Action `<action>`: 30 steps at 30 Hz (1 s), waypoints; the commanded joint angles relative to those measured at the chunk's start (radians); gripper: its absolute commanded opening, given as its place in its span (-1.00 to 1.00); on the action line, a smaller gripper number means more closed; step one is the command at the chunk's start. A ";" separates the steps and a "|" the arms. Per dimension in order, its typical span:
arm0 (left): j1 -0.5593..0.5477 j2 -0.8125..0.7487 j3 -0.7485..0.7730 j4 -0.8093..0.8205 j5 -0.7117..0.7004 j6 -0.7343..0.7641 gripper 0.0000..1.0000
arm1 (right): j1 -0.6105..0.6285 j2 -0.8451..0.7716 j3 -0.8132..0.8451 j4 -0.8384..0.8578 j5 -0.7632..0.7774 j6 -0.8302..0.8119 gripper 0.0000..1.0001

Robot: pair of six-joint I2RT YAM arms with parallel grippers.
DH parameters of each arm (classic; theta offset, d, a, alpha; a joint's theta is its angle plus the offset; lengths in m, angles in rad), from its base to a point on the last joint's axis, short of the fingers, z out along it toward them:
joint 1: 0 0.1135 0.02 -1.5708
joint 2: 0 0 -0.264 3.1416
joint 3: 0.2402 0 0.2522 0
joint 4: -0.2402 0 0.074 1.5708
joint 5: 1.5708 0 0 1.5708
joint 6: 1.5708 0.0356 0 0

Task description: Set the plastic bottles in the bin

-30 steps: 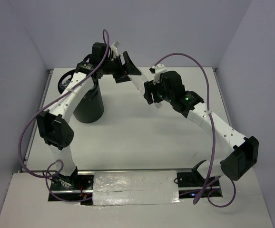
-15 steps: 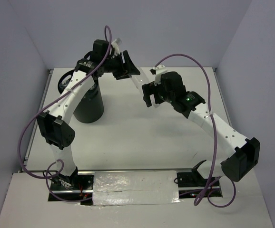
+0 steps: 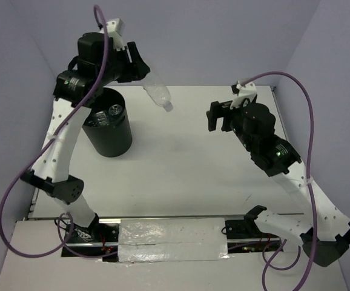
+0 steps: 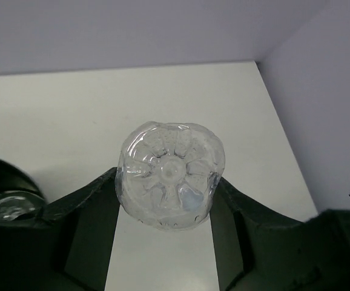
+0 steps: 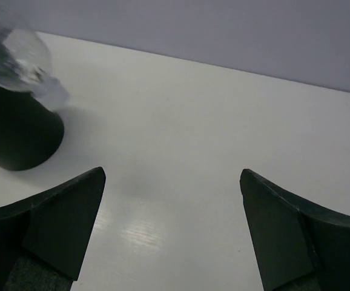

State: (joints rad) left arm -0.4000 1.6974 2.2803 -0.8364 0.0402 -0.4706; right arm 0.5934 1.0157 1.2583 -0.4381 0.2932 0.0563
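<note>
White desk (image 3: 181, 170): left hand (image 3: 137, 66) grips clear bottle (image 3: 157, 92) cap-down, frame-right of black bin (image 3: 110, 138), so it should centre over the opening before release; right hand (image 3: 218, 115) spread, empty.

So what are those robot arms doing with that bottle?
The left gripper is holding a clear plastic bottle up in the air, pinched near its bottom end, with the white cap tilted down. It hangs close to the black bin but not over the opening. At least one other bottle lies inside the bin. The right gripper is open and empty above the table.
</note>
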 commanded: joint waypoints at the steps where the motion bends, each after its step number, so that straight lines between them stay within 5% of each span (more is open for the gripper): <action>1: 0.012 -0.117 0.035 0.016 -0.210 0.108 -0.91 | 0.006 -0.011 -0.101 0.042 0.106 0.066 0.99; 9: 0.013 -0.183 -0.028 0.008 -0.437 0.213 -0.91 | 0.005 0.007 -0.155 0.059 0.093 0.105 0.99; 19: 0.016 -0.304 -0.433 0.245 -0.672 0.244 -1.00 | 0.006 0.073 -0.111 0.062 0.064 0.094 0.99; 30: 0.044 -0.320 -0.459 0.322 -0.747 0.302 -0.92 | 0.006 0.084 -0.108 0.065 0.050 0.100 0.99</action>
State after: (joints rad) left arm -0.3679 1.3964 1.8111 -0.5919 -0.6529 -0.2058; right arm 0.5934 1.0969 1.1015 -0.4114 0.3511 0.1413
